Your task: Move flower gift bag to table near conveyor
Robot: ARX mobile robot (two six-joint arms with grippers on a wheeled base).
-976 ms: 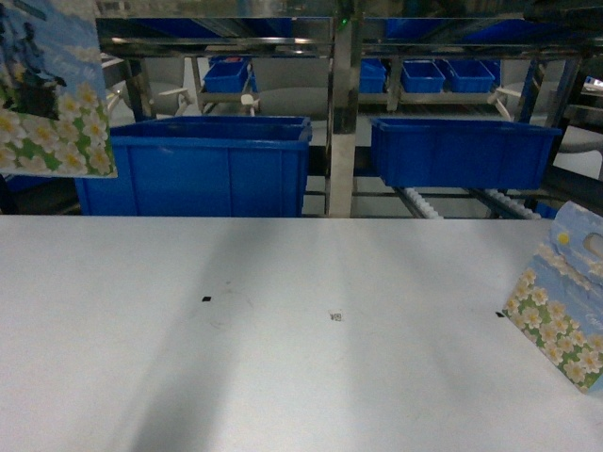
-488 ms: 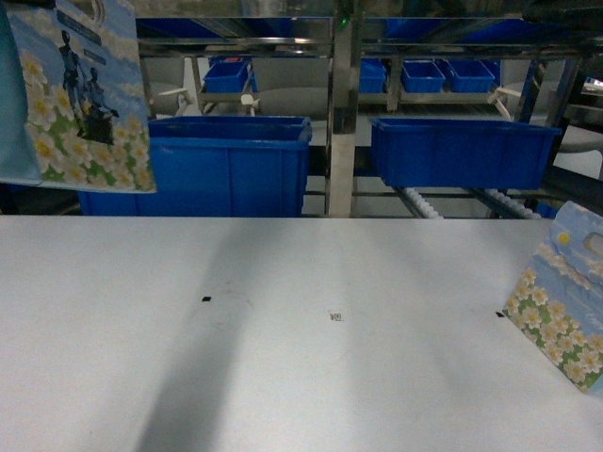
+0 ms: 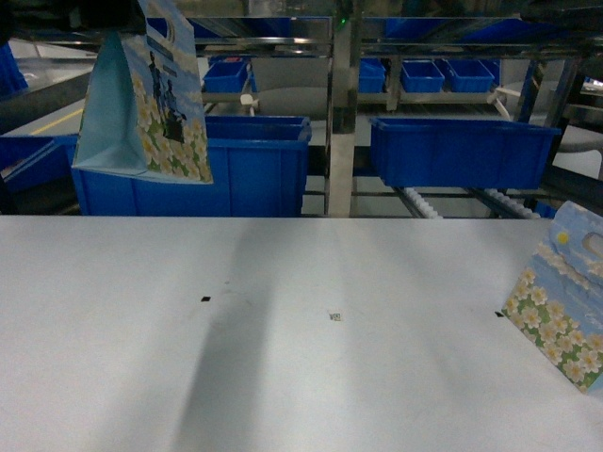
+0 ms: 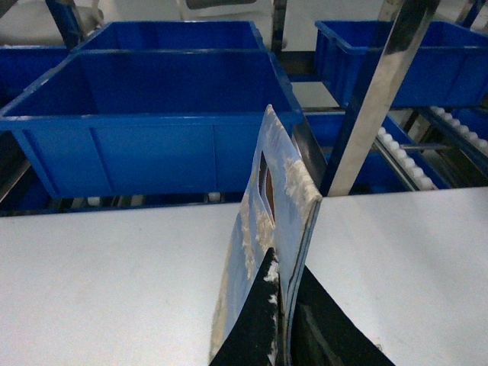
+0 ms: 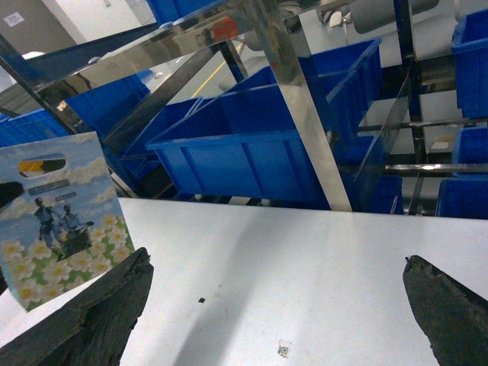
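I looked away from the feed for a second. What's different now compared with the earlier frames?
The hanging flower gift bag has swung rightward across the head view, turning so its pale blue side panel shows. It hangs above the table's far left edge, pinched in the left tool. The second flowered bag at the right edge, the blue bins and the conveyor stayed put.

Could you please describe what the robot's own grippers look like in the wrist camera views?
The right gripper has two broad, dark grey-black fingers with a rough matte surface. The left gripper shows black fingers, glossier on one side. No cables or markings are visible.
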